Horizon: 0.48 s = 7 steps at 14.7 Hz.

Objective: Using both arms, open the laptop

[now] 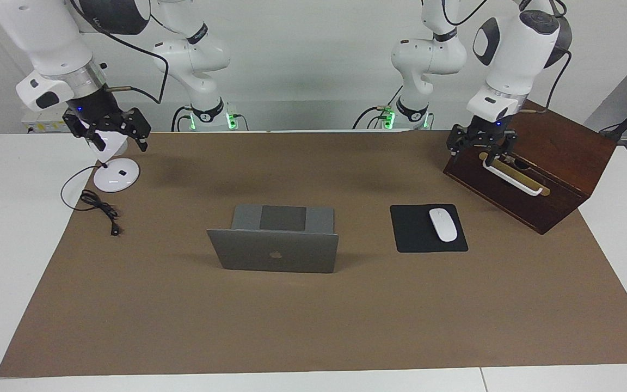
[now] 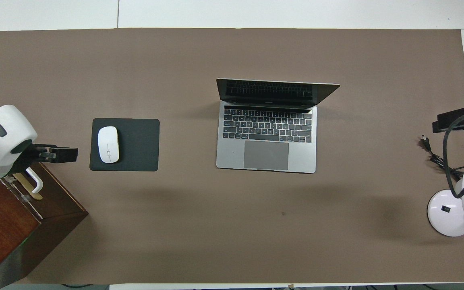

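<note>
The silver-grey laptop point(image 1: 275, 253) stands open in the middle of the brown mat, lid upright with its logo showing in the facing view; keyboard and trackpad point(image 2: 266, 155) show in the overhead view. Both grippers are well away from it. My left gripper point(image 1: 482, 148) point(image 2: 56, 154) hangs open, holding nothing, over the handle edge of the wooden box. My right gripper point(image 1: 117, 139) point(image 2: 459, 118) hangs open over the white lamp at the right arm's end of the table. The lamp's head shows between its fingers there, and I cannot tell if they touch it.
A dark wooden box point(image 1: 542, 158) point(image 2: 10, 217) with a white handle stands at the left arm's end. Between it and the laptop lies a black mouse pad point(image 1: 417, 231) with a white mouse point(image 1: 443, 224). The lamp's base point(image 1: 116, 175) and black cable point(image 1: 98, 207) lie at the right arm's end.
</note>
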Motion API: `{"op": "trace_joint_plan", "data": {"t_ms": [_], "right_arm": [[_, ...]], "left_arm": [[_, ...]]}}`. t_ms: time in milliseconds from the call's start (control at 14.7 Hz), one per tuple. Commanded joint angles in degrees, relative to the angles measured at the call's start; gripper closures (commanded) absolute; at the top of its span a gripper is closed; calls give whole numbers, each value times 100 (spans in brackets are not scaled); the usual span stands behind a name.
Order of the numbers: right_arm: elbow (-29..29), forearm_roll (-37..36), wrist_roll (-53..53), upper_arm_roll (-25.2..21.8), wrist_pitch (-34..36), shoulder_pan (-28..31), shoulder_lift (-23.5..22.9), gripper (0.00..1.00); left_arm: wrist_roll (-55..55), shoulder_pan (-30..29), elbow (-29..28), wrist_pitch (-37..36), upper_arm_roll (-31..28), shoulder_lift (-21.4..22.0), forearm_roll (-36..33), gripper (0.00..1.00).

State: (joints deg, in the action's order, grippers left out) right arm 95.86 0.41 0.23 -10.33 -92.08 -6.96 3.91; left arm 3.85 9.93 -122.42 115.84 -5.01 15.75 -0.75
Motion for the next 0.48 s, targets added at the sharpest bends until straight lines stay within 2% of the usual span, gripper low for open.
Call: {"op": "trace_joint_plan", "data": {"t_ms": [0,204,408], "right_arm": [[-93,-50,-94,66,-20,107,5,0],[-541,-24,-85,66,260,116,-232,1],[-657,-15,-85,75,314,133,-285,1]], "left_arm": [[-42,-193,253,-132,53,-45,-101,0],[-218,-342,674,-237,53,-256,-101,0],[-218,-431,1604,-964,61,-695,-101,0]]}}
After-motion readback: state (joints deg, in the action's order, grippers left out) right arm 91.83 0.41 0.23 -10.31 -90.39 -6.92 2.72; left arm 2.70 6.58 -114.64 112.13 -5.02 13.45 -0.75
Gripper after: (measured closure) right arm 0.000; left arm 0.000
